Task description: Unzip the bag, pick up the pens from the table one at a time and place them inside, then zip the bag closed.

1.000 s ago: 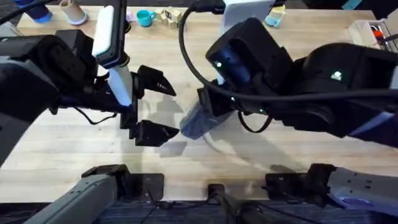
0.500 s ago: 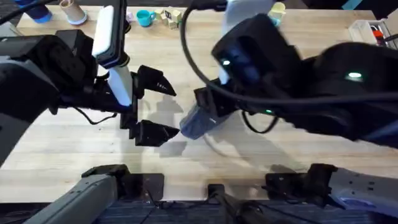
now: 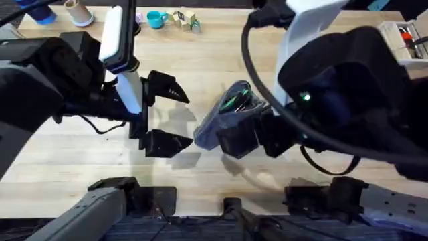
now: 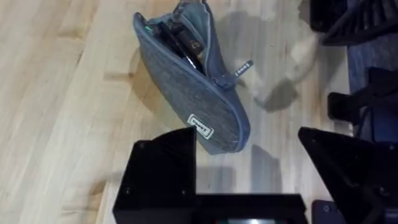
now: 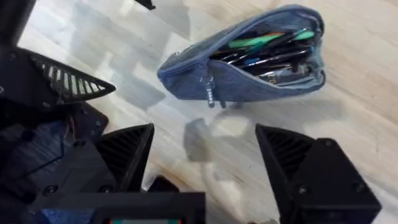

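Note:
The grey bag (image 3: 212, 127) lies on the table (image 3: 221, 57) between the two grippers, its zipper open along most of its length. A green pen (image 5: 261, 41) and dark pens (image 5: 273, 61) lie inside the open mouth (image 4: 181, 38). The metal pull (image 5: 209, 93) hangs at the bag's side where the open mouth ends, also visible from the left wrist as the pull (image 4: 241, 68). My left gripper (image 3: 184, 118) stands open just left of the bag's closed end, not touching it. My right gripper (image 3: 258, 139) is open, well above the bag's near side, with nothing held. The bag (image 4: 199, 106) sits just ahead of my left fingers (image 4: 163, 171).
A teal cup (image 3: 156, 19), small blocks (image 3: 184, 18) and a paper cup (image 3: 79, 11) stand along the far edge. A white holder with red markers (image 3: 400, 33) sits at the far right. The left arm's ribbed finger (image 5: 68, 81) shows near the bag.
My right arm has swung right and toward the near edge, uncovering the bag's open mouth with the green pen inside. The left arm and the bag stayed still.

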You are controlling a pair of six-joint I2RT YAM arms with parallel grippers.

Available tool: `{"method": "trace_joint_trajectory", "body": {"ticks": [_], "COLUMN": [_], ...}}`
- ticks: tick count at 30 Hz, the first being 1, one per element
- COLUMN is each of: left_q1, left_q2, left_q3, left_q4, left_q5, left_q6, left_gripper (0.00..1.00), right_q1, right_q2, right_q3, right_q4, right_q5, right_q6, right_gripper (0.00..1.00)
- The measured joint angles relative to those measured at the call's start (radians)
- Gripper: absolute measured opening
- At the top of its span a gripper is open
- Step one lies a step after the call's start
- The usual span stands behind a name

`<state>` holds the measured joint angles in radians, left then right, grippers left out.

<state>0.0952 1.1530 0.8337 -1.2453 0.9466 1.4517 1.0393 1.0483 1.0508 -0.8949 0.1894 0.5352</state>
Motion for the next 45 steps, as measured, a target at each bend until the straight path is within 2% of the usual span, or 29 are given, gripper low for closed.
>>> {"method": "trace_joint_trajectory", "body": {"ticks": [7, 13, 17, 21, 26, 35, 41, 45], "left_q1": [0.0, 0.014, 0.071, 0.153, 0.216, 0.22, 0.22, 0.22], "left_q2": [0.0, 0.0, 0.0, 0.0, 0.0, 0.0, 0.0, 0.0], "left_q3": [0.0, 0.0, 0.0, 0.0, 0.0, 0.0, 0.0, 0.0], "left_q4": [-0.043, -0.085, -0.15, -0.224, -0.243, -0.243, -0.244, -0.244], "left_q5": [0.0, 0.001, 0.0, 0.0, 0.0, 0.0, 0.0, 0.0], "left_q6": [0.039, 0.064, 0.11, 0.187, 0.246, 0.274, 0.277, 0.277], "left_gripper": [0.995, 0.995, 0.994, 0.994, 0.994, 0.994, 0.994, 0.994], "right_q1": [0.045, 0.047, 0.047, 0.047, 0.047, 0.047, 0.047, 0.047], "right_q2": [0.034, 0.093, 0.122, 0.15, 0.185, 0.269, 0.349, 0.42], "right_q3": [0.0, 0.0, 0.0, 0.0, 0.0, 0.0, 0.0, 0.0], "right_q4": [-0.02, -0.019, -0.018, 0.002, 0.052, 0.117, 0.139, 0.192], "right_q5": [-0.008, -0.01, -0.01, -0.01, -0.01, -0.009, 0.066, 0.078], "right_q6": [-0.006, -0.009, -0.009, -0.009, -0.009, -0.009, -0.008, -0.006], "right_gripper": [0.997, 0.997, 0.997, 0.997, 0.997, 0.997, 0.997, 0.95]}}
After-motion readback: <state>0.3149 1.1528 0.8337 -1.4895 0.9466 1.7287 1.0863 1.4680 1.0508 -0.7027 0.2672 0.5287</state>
